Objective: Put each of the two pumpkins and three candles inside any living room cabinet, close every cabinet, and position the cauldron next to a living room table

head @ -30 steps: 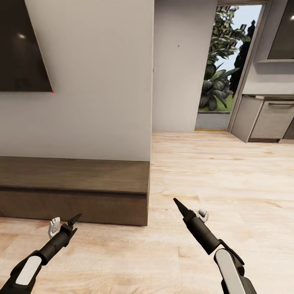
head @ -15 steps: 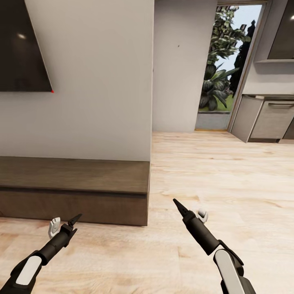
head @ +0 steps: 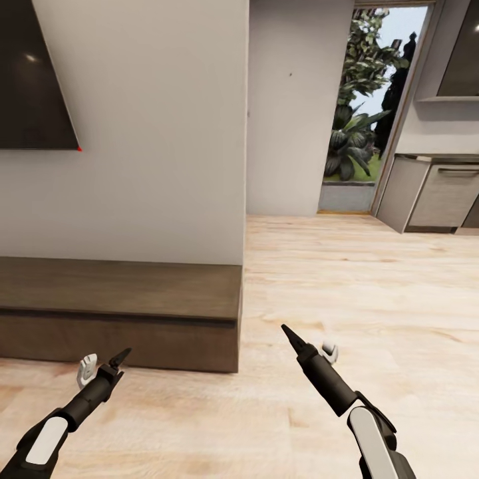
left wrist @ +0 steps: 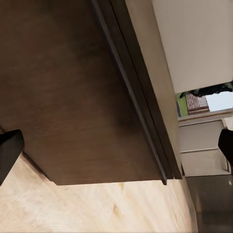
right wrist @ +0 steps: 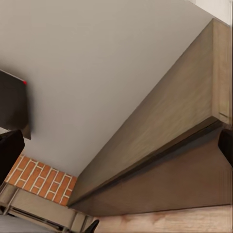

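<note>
A: What blocks the left side?
B: The cabinet, a long dark brown unit against the white wall; its front is flush and closed, and the left end effector hangs just before it, above the wood floor.

A: Where is free passage?
B: Right of the cabinet's end, bare floor runs from the right end effector to the doorway and the grey kitchen units.

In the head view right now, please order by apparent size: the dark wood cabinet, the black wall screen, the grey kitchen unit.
1. cabinet, largest.
2. wall screen, though the picture edge cuts it.
3. grey kitchen unit, smallest; it stands farther away and is also cut, so its true size is unsure.
</note>
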